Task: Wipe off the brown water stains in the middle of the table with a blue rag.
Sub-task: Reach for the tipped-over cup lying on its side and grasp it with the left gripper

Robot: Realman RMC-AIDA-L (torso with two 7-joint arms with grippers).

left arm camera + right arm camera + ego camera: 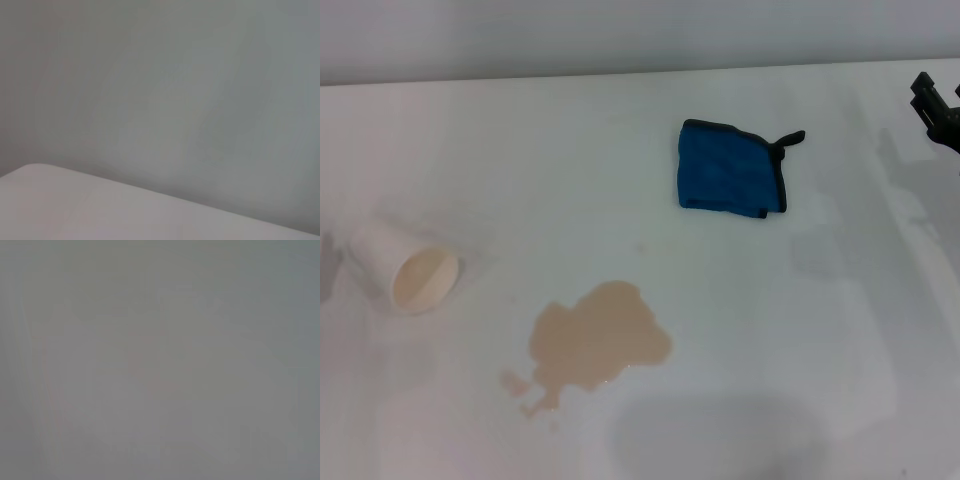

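one blue rag, one paper cup, one stain

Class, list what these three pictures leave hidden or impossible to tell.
1. Right gripper: head view's right edge cuts it off; open or shut unknown.
2. Left gripper: in no view.
3. Right wrist view: blank grey, nothing identifiable.
4. Cup: lies tipped; anything left inside is unclear.

A bare test setup of lab kind is suggested: a plain white counter is backed by a blank grey wall, and no furnishing of a home or shop is seen
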